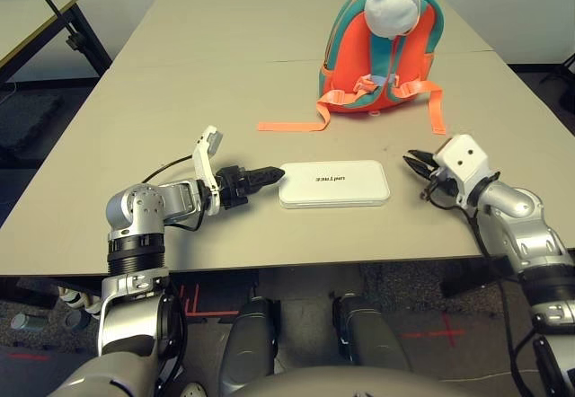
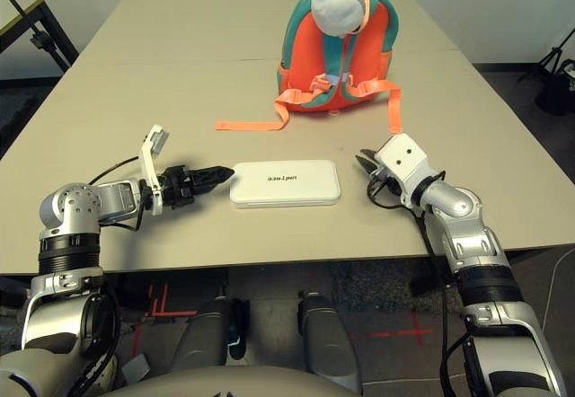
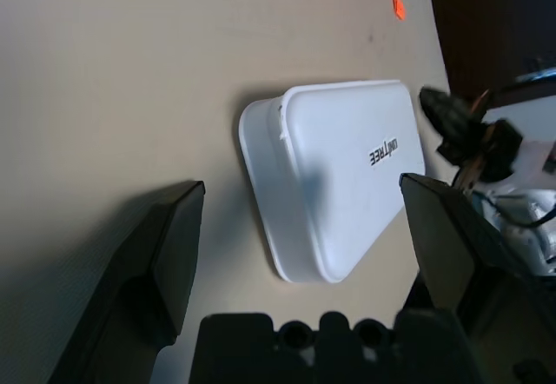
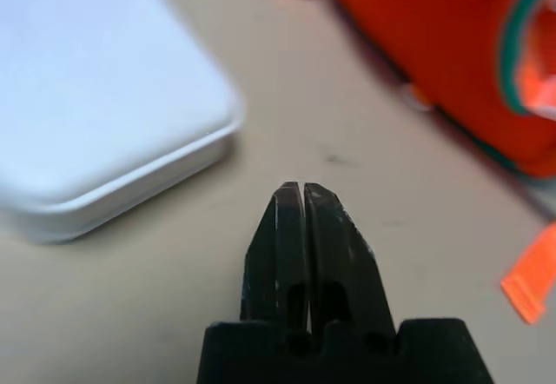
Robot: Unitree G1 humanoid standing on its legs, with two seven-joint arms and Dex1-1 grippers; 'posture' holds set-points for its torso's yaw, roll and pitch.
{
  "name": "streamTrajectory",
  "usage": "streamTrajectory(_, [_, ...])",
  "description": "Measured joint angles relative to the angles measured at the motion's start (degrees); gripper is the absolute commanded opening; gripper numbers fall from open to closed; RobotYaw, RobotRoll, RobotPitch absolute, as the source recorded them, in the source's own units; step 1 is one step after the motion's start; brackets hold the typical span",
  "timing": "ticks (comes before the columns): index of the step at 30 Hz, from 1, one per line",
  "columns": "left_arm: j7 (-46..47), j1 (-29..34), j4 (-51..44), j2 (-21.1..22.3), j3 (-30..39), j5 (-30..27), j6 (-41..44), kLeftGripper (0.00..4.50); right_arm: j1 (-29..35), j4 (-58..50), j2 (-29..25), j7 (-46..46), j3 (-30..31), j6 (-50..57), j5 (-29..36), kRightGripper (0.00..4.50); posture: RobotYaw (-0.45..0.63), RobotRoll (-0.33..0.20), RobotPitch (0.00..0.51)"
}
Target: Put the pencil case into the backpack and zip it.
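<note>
I count one pencil case, one backpack slightly right of center; left gripper spread wide, right gripper clenched empty.

The left pincer is held low with its fingers spread wide, pointed toward the right. The right pincer is pressed shut, empty, and angled toward the left.
</note>
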Motion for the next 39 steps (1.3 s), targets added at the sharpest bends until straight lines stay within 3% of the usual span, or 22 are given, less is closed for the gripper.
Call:
streamTrajectory(15, [-0.7,-2.6,6.2,-0.9,2.3,-1.1,3.9,4.5,1.1,-1.1,0.0,1.6,0.9,0.1,-1.4,0.05,-0.08,0.0,0.094])
streamTrajectory(39, [-0.1,-3.8,7.8,-1.2,3.5,-0.7,6.2,4.5,1.1,-6.4,2.1,3.6,4.3,3.9,-1.7,0.05,-0.08,0.0,0.095])
